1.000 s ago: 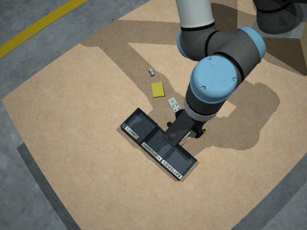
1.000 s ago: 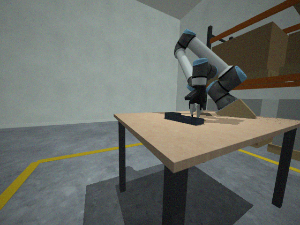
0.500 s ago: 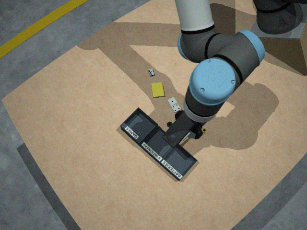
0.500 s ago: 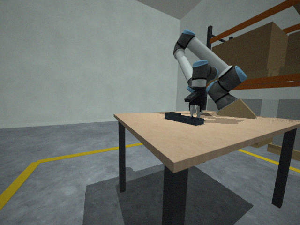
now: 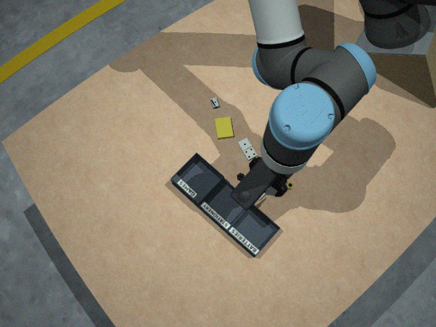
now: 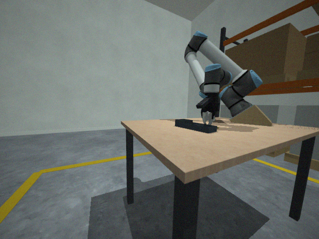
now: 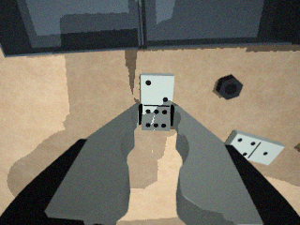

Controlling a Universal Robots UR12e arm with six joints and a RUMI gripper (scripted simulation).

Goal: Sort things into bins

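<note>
On a tan tabletop [image 5: 116, 225] [image 6: 164, 136], three joined dark bins [image 5: 225, 225] [image 6: 193, 125] [image 7: 103, 52] sit near the middle of the top view, labelled GAMES, STATIONERY and BATTERIES; nothing shows in their visible parts. Above them there, the end effector [image 5: 262, 197] [image 6: 208, 124] [image 7: 157, 105] grips a domino [image 7: 157, 89], outside the bins. Another domino [image 5: 247, 148] [image 7: 259, 148] lies nearby.
</note>
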